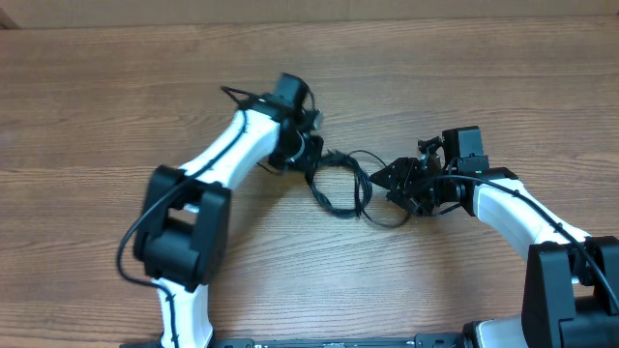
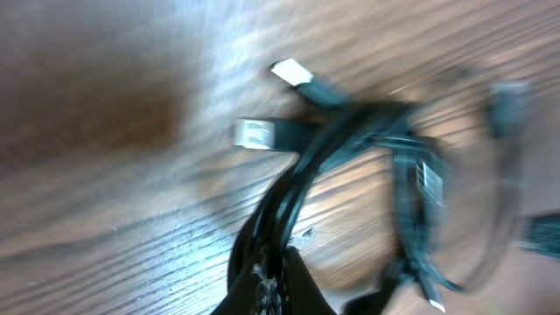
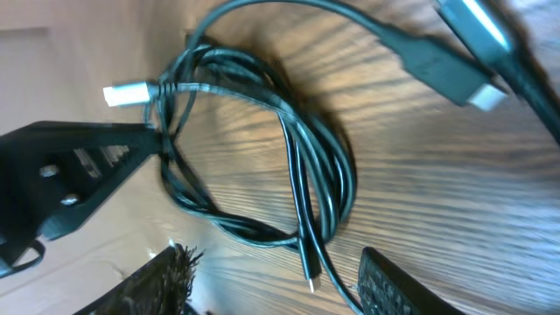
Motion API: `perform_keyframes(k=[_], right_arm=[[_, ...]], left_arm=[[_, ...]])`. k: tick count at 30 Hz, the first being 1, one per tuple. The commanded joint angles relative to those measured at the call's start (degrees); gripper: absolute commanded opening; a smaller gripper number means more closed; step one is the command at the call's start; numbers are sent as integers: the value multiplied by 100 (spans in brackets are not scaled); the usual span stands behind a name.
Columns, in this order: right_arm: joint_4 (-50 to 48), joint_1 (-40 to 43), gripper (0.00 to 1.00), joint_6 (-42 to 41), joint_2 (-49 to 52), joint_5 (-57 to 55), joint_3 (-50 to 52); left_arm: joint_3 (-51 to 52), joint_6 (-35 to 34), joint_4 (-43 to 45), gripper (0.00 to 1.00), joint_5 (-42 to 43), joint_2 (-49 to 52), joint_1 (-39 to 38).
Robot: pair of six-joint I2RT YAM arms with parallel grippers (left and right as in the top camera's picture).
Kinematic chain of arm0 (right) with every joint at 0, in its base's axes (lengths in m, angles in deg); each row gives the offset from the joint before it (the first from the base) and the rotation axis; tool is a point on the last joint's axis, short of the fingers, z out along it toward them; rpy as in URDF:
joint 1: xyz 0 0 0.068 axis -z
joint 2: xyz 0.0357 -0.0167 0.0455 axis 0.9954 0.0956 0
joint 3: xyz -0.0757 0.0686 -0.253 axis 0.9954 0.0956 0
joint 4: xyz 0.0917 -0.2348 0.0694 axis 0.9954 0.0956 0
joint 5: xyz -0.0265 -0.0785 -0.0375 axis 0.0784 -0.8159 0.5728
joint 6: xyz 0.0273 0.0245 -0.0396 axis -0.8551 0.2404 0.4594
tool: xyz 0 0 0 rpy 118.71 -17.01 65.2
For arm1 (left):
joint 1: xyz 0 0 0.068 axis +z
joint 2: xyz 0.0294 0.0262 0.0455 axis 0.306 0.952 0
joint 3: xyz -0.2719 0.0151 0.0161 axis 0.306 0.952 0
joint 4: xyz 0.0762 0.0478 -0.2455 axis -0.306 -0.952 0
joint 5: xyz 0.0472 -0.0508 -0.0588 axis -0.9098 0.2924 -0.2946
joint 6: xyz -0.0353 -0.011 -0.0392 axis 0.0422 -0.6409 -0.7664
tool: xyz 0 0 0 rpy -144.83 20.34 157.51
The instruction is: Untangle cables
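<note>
The cables (image 1: pixel 340 184) lie on the surface (image 1: pixel 116 87) as a loose tangled loop that starts at the left gripper (image 1: pixel 311 159) and spreads away from it toward the right gripper (image 1: pixel 392 182), which sits on the far side of the loop. The left jaws are together, clamped on the cables. In the blurred left wrist view, several dark strands run straight into the left gripper (image 2: pixel 267 280), and two flat plug ends (image 2: pixel 289 72) stick out beyond it. The right jaws stand apart around the loop and hold nothing. The left gripper touches the strands next to a silver plug (image 3: pixel 127 92), and the right fingers show only at the edge of the view.

The main risk I see is the left clamp. It seems to pinch more than one strand, so pulling away from it would likely cinch the crossings tighter instead of freeing a cable. If the right jaws close where they are, they could catch the whole bundle and drag it as one lump. The small plug (image 3: pixel 311 282) and the wide plug (image 3: pixel 437 63) could also catch in a loop as a strand is drawn through. I cannot tell which strand belongs to which cable.
</note>
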Motion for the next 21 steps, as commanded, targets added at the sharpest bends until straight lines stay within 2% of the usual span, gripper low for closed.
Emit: perform_keyframes(k=[1, 4, 6, 12, 14, 16, 19, 21], right_arm=[[-310, 24, 60, -389, -87, 313, -28], [-761, 24, 60, -538, -87, 308, -28], [-922, 24, 60, -535, -87, 308, -26], [-820, 22, 58, -459, -90, 234, -26], [-776, 17, 51, -341, -87, 243, -26], [-654, 15, 38, -407, -87, 269, -26], [-282, 2, 25, -894, -87, 267, -26], [-63, -39, 25, -1246, -87, 260, -26]], left_arm=[[-4, 518, 72, 4, 1207, -413, 72], [-2, 920, -11, 4, 1580, -400, 46], [-2, 1010, -59, 4, 1547, -398, 11], [-2, 1119, -76, 4, 1530, -398, -31], [-2, 1145, -76, 4, 1528, -398, -31], [-2, 1187, -72, 4, 1526, -398, -31], [-2, 1231, -68, 4, 1526, -398, -31], [-2, 1222, -37, 4, 1528, -396, -35]])
